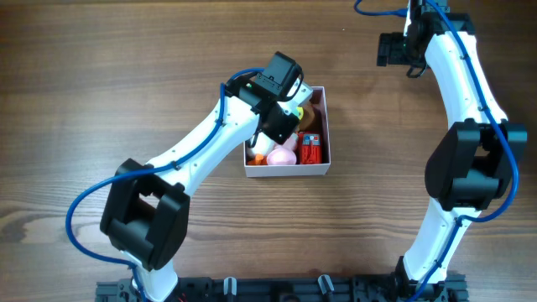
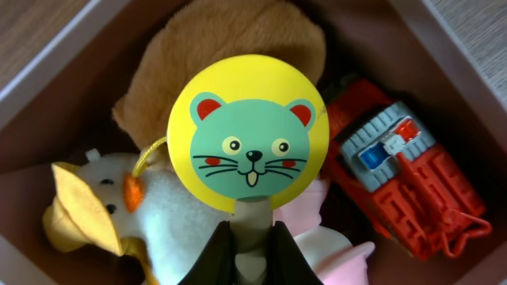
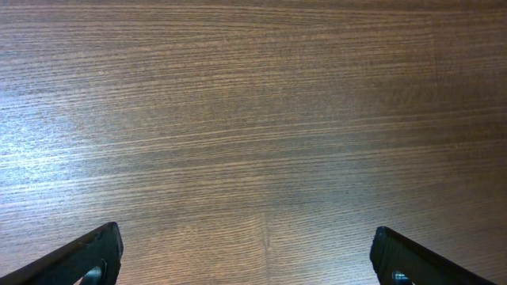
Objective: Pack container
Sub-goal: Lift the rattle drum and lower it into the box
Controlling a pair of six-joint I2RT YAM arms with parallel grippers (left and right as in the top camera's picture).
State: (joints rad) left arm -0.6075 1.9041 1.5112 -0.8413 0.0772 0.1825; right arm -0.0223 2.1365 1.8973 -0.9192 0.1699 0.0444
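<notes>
Left gripper is closed on the short stem of a round yellow disc printed with a green mouse face, holding it over the container. Just beneath, inside the container, a pink toy lies close on the gripper's right, a white duck plush on its left, and a red toy vehicle farther right. Beyond the disc lies a brown plush. Right gripper, well apart from the container, hangs wide open over the bare wooden surface.
</notes>
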